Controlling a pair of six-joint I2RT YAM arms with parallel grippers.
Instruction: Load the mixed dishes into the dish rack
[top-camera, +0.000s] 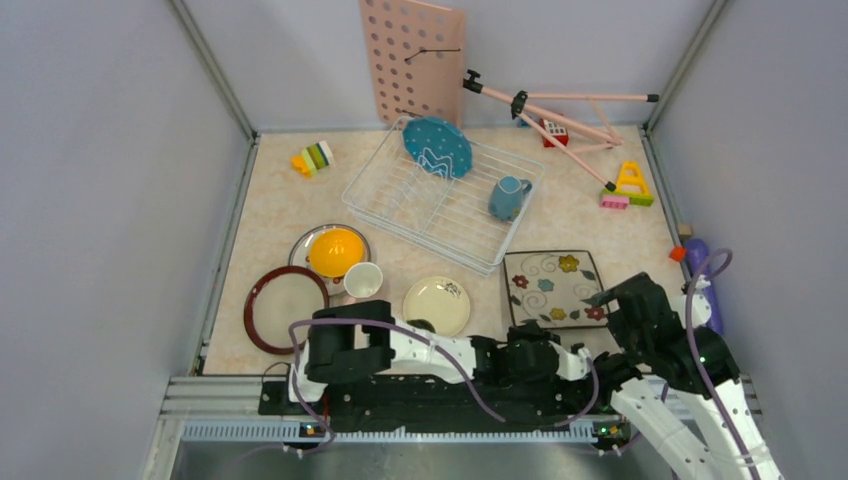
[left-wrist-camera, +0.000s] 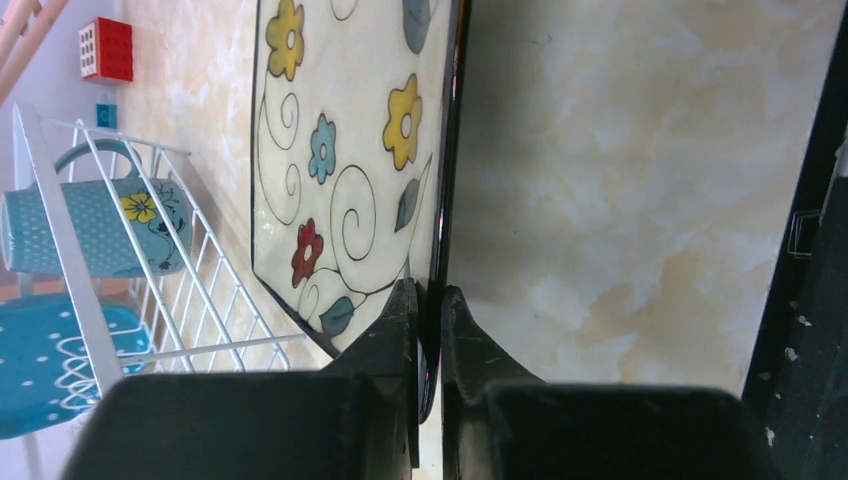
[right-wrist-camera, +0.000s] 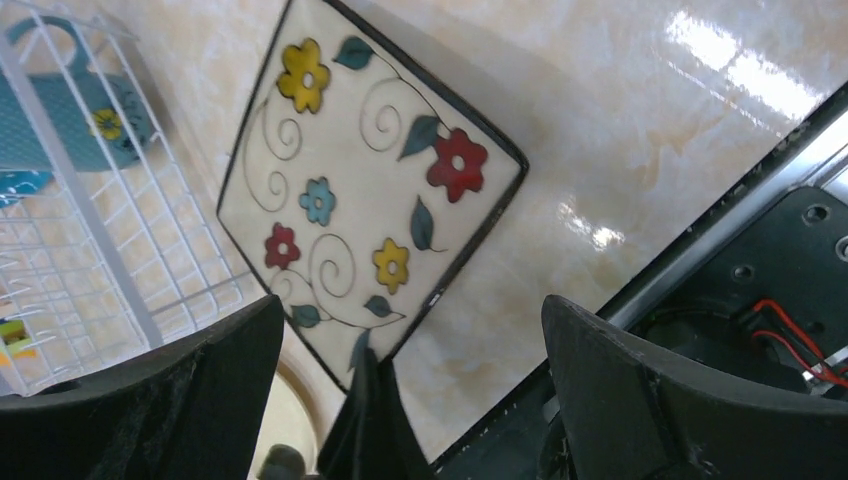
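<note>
The square flowered plate (top-camera: 553, 288) lies on the table right of centre. My left gripper (left-wrist-camera: 428, 300) is shut on its near edge, one finger on the face and one underneath; the right wrist view shows that grip at the plate's near corner (right-wrist-camera: 375, 345). My right gripper (right-wrist-camera: 412, 300) hovers open above the same plate, touching nothing. The white wire dish rack (top-camera: 400, 200) holds a teal polka-dot plate (top-camera: 437, 145) and a blue cup (top-camera: 508, 197). On the table to the left are an orange-yellow bowl (top-camera: 335, 250), a pale cup (top-camera: 363, 280), a cream plate (top-camera: 437, 305) and a dark-red-rimmed plate (top-camera: 285, 308).
A pink pegboard (top-camera: 412, 60) leans on the back wall beside a fallen pink tripod (top-camera: 560, 110). Toy blocks lie at the back left (top-camera: 313, 158) and right (top-camera: 628, 187). A purple bottle (top-camera: 700, 270) lies by the right wall.
</note>
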